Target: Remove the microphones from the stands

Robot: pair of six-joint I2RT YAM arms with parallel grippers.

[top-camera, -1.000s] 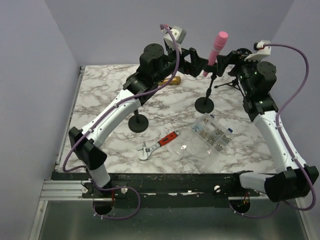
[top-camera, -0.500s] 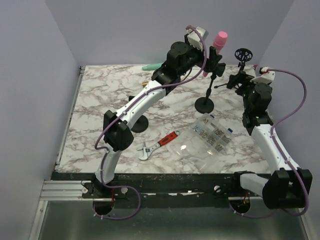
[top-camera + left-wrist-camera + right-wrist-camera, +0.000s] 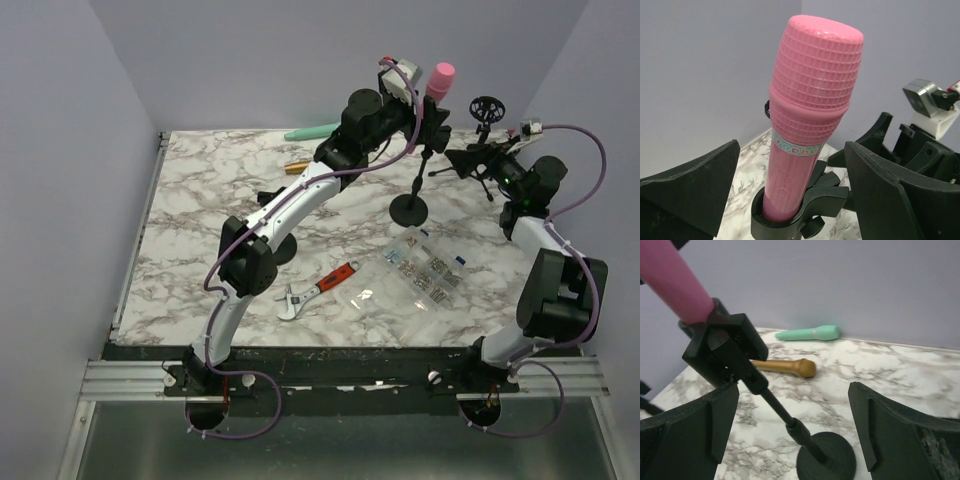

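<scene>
The pink microphone (image 3: pixel 807 115) stands upright in the black clip (image 3: pixel 805 207) of the stand (image 3: pixel 418 175), whose round base (image 3: pixel 411 209) rests on the marble table. My left gripper (image 3: pixel 790 200) is open and straddles the microphone's lower body, with a gap showing on each side between it and the fingers (image 3: pixel 690 185). From the top view, the left gripper (image 3: pixel 424 115) sits just under the pink head (image 3: pixel 438 80). My right gripper (image 3: pixel 790 430) is open and empty, right of the stand, looking at the pole (image 3: pixel 785 415) and base (image 3: pixel 827 457).
A green microphone (image 3: pixel 310 131) and a gold one (image 3: pixel 297 167) lie at the back of the table. A second round stand base (image 3: pixel 277 245), a red-handled wrench (image 3: pixel 318 290), a clear box of small parts (image 3: pixel 420 270) and a small tripod stand (image 3: pixel 486 110) are nearby.
My left arm swung right to the microphone, and its jaws now flank it. The right arm moved down beside the stand.
</scene>
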